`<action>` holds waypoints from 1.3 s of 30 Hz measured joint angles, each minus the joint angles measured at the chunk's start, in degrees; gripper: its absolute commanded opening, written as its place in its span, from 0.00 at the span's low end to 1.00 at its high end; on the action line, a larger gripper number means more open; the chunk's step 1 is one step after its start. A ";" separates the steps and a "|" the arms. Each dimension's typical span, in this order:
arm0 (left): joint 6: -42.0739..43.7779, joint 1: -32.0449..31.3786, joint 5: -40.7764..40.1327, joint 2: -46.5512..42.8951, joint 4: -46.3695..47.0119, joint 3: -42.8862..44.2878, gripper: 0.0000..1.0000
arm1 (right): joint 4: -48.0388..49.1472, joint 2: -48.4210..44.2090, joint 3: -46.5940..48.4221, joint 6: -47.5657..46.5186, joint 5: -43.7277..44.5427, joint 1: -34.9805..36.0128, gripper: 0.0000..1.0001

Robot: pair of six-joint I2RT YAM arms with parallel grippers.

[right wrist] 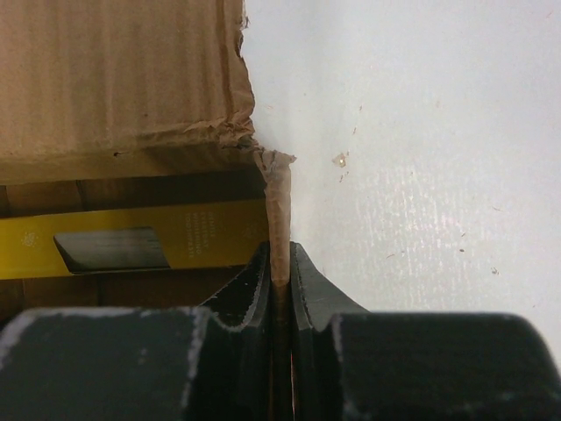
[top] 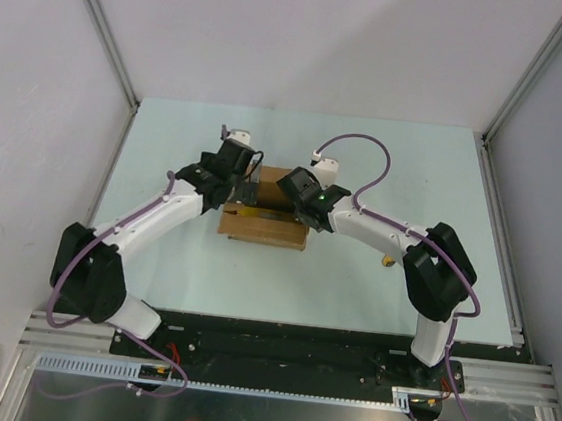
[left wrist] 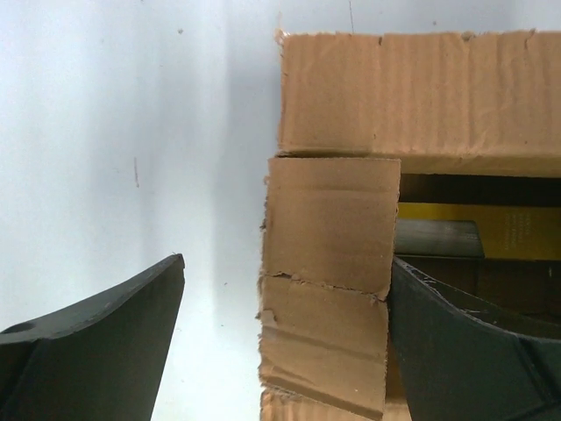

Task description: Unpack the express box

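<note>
– Express box point(top: 262, 231) and the grippers, how do they stand?
– Right gripper point(right wrist: 279, 263) is pressed together on a thin upright cardboard edge of it. Left gripper point(left wrist: 287, 263) is spread wide, with one flap point(left wrist: 329, 228) between its fingers.
– And the box itself?
– It sits at the middle of the table point(top: 415, 174) in the top view, long axis left to right. It is brown and corrugated, edges torn, top open. Both wrists hide parts of it; a yellow package point(right wrist: 131, 230) inside is only partly seen.

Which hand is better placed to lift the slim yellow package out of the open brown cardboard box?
Left. The left hand is open, one finger inside the brown cardboard box beside the slim yellow package; the right hand is shut on the box's end flap.
</note>
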 measured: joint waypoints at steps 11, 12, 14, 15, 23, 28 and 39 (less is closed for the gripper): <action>-0.02 3.93 -2.25 -9.20 -0.15 -2.27 0.90 | 0.02 0.02 0.00 0.20 0.04 0.00 0.09; -0.11 4.15 -2.38 -9.70 -0.15 -2.78 0.89 | 0.02 0.02 0.00 0.20 0.04 0.00 0.09; -0.22 4.48 -2.67 -10.40 -0.28 -3.61 0.85 | 0.02 0.04 0.00 0.17 0.04 0.00 0.09; -0.42 4.70 -2.75 -10.64 -0.42 -4.04 0.84 | 0.02 0.04 0.00 0.20 0.04 0.00 0.09; -1.09 6.93 -2.71 -10.45 -0.92 -5.46 0.73 | 0.04 0.15 0.04 0.17 0.04 0.00 0.10; -1.55 7.26 -1.40 -8.20 -0.96 -5.46 0.69 | 0.02 0.26 0.15 0.15 0.02 0.00 0.10; -1.95 7.78 1.49 -4.94 -0.98 -5.38 0.64 | 0.07 0.31 0.17 0.11 -0.02 0.02 0.12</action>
